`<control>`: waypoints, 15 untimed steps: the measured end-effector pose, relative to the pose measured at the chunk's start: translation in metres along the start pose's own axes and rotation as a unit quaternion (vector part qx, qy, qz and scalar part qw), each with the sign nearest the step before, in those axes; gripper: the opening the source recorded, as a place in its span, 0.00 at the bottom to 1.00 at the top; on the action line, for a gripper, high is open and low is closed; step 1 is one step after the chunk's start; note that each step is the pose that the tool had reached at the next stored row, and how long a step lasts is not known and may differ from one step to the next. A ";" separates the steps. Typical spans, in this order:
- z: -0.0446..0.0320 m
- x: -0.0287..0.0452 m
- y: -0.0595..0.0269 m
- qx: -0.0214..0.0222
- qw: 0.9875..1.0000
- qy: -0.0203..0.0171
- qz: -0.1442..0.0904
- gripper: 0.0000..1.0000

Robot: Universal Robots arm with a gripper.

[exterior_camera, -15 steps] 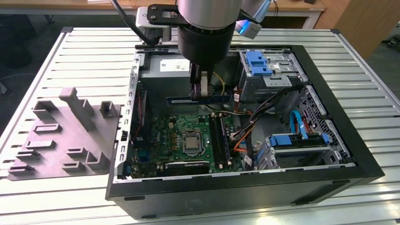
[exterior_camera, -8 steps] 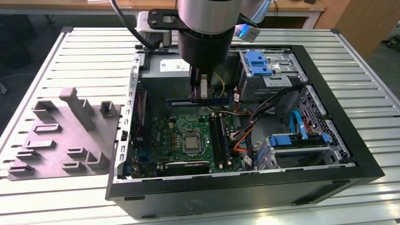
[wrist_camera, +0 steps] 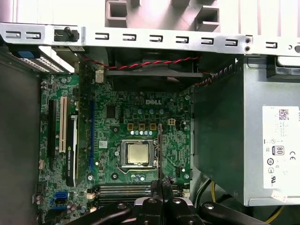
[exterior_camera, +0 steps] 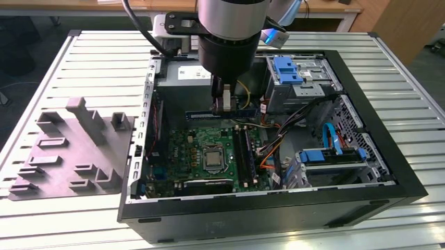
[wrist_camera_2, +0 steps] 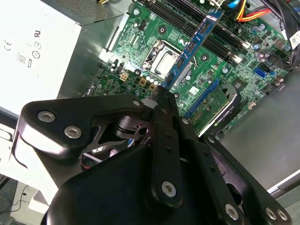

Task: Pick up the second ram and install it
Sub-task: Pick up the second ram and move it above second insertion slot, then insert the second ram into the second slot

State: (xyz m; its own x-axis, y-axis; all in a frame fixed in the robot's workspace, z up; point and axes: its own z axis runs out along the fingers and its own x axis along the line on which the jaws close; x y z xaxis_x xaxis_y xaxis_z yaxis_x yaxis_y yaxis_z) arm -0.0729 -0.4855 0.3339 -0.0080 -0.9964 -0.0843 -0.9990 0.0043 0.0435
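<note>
Blue-green second ram (wrist_camera_2: 192, 47), row of black chips | hand (wrist_camera_2: 161, 92) clamped on it | above motherboard (wrist_camera: 140, 110)

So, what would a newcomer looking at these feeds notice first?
The gripper is shut on the second ram, holding the blue stick over the green motherboard close to the processor socket and not seated in a slot. In the exterior view the arm reaches down into the open computer case. A grey moulded fixture lies on the slatted table at the exterior view's left.
</note>
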 end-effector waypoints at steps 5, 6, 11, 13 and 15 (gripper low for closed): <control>0.0002 0.0000 0.0000 0.000 1.000 0.000 0.000 0.11; 0.0002 0.0000 0.0000 0.000 1.000 0.000 0.000 0.11; 0.0002 0.0000 0.0000 0.000 1.000 0.000 0.000 0.11; 0.0002 0.0000 0.0000 0.000 1.000 0.000 0.000 0.11; 0.0003 0.0000 0.0000 0.000 1.000 0.000 0.000 0.11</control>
State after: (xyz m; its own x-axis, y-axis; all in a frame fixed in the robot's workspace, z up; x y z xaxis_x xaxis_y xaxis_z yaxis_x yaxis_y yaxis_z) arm -0.0729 -0.4855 0.3337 -0.0080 -0.9964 -0.0844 -0.9990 0.0043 0.0435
